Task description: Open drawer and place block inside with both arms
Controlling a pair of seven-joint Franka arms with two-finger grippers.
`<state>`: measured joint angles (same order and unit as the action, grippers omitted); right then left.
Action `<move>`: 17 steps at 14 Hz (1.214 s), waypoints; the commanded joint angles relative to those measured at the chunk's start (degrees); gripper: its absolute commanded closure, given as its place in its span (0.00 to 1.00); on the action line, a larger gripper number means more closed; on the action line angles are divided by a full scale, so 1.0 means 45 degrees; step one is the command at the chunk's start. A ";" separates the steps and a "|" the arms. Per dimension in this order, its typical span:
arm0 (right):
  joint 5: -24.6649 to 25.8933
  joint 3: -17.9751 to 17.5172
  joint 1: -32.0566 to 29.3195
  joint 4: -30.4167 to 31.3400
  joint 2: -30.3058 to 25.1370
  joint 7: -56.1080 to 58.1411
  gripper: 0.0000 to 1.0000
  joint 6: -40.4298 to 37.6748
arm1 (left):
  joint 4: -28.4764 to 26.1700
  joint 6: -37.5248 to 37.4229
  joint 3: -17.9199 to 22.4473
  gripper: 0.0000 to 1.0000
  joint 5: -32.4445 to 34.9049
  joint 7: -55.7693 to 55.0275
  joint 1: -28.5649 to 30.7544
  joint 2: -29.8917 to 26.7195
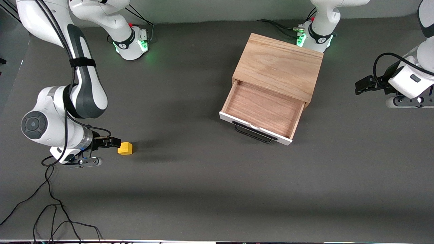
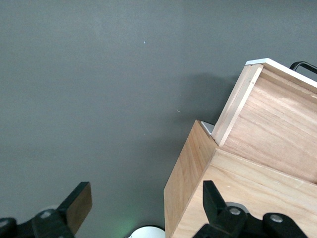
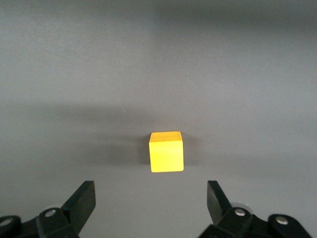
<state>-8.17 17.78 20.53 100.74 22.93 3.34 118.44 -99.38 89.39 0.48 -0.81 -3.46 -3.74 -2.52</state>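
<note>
**Yellow block waiting, drawer already open**

Yellow and plain-faced, the block (image 1: 125,148) sits on the dark grey table (image 1: 203,189) toward the right arm's end, nearer the front camera than anything else in the task. I judge it light, rigid and not fragile; its flat faces look smooth, so I would pinch two parallel sides squarely, about mid-height, to stop it twisting or slipping out.

My right gripper (image 1: 113,142) is off to one side of the block, well above the table, fingers (image 3: 81,198) spread wide with nothing between them. In the right wrist view the block (image 3: 166,151) lies centred ahead of the gap, not yet inside it.

Farther from the camera and toward the left arm's end stands the light-oak cabinet (image 1: 279,66), its drawer (image 1: 262,110) pulled out, brown wood floor bare, black wire handle (image 1: 254,133) facing the camera. The tray is wide and shallow, an easy target for a drop from just above.

My left gripper (image 1: 364,85) waits beside the cabinet, fingers (image 2: 78,203) apart and holding nothing.
</note>
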 commanded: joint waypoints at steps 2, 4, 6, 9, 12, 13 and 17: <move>-0.0334 0.0033 0.0106 0.1672 -0.0154 0.0449 0.00 0.1839 | -0.0201 -0.0138 -0.0068 0.00 0.0023 0.0262 0.0012 -0.0320; -0.0334 -0.0025 0.0107 0.2416 -0.0018 0.0449 0.00 0.2953 | -0.0123 -0.0138 -0.0088 0.00 0.0043 0.0300 0.0012 -0.0242; -0.0334 -0.0045 0.0087 0.2808 0.0274 0.0449 0.00 0.3774 | -0.0007 -0.0119 -0.0088 0.00 0.0062 0.0301 -0.0027 -0.0125; -0.0353 -0.0065 0.0243 0.2907 0.0802 0.0273 0.00 0.4480 | 0.0266 0.0037 -0.0088 0.00 0.0062 0.0340 -0.0085 0.0012; -0.0936 -0.0084 0.0321 0.2946 0.1173 0.0253 0.00 0.4735 | 0.0404 0.0193 -0.0088 0.00 0.0043 0.0359 0.0011 0.0168; -0.0997 -0.0084 0.0341 0.2946 0.1348 0.0253 0.00 0.5045 | 0.0385 0.0368 -0.0088 0.00 0.0062 0.0379 -0.0027 0.0168; -0.0998 -0.0084 0.0439 0.3160 0.1819 0.0253 0.04 0.5963 | 0.0307 0.0819 -0.0069 0.00 0.0102 0.0379 0.0012 0.0168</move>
<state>-11.09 16.94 21.68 114.07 30.49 3.62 142.67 -98.56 92.88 0.16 -0.74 -2.98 -3.77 -2.07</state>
